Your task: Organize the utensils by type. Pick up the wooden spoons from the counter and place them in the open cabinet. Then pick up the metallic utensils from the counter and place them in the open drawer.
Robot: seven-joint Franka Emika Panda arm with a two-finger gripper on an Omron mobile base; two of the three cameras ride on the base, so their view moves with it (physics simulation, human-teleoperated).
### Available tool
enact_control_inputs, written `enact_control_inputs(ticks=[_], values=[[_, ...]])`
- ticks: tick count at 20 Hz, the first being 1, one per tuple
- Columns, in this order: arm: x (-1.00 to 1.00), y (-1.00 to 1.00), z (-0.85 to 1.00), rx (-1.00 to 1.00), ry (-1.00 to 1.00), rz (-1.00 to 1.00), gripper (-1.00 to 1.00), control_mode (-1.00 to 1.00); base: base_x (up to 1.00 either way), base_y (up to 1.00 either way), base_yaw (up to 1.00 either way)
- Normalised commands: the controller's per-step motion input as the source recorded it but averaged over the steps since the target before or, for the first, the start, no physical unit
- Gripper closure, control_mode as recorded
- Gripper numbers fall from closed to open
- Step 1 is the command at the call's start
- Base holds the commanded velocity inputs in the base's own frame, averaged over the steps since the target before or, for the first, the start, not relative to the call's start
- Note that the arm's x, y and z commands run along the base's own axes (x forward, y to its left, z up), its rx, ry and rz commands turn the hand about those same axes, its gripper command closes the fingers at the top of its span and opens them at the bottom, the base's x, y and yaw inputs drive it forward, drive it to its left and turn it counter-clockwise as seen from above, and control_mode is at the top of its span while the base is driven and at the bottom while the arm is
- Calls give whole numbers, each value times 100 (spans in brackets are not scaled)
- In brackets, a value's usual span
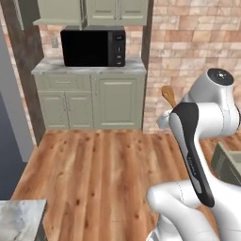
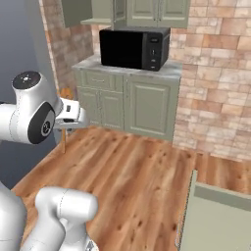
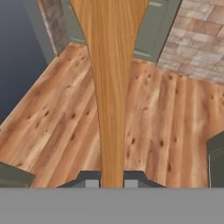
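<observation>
My gripper (image 3: 111, 183) is shut on the handle of a long orange-tan wooden spoon (image 3: 111, 83), which runs up the middle of the hand view over the wood floor. From the left base, the spoon's round bowl (image 1: 168, 95) sticks up behind my arm. From the right base, the spoon (image 2: 63, 139) hangs beside my hand (image 2: 73, 116). The open sage-green wall cabinet (image 2: 94, 14) is high on the far wall, left of the microwave. The open drawer (image 2: 215, 220) juts out at lower right. A corner of the marbled counter (image 1: 21, 219) lies at lower left. The metallic utensils are out of view.
A black microwave (image 1: 92, 47) stands on a far counter over sage-green base cabinets (image 1: 89, 101). A brick wall (image 1: 188, 42) runs along the right. Bare wood floor (image 1: 94, 164) stretches between me and the far cabinets.
</observation>
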Motion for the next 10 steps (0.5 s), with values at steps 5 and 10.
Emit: enact_control_inputs(ticks=[5, 10], values=[[0, 0, 0, 0, 0, 0, 100, 100, 100, 0, -2], [0, 0, 0, 0, 0, 0, 100, 100, 100, 1, 0]])
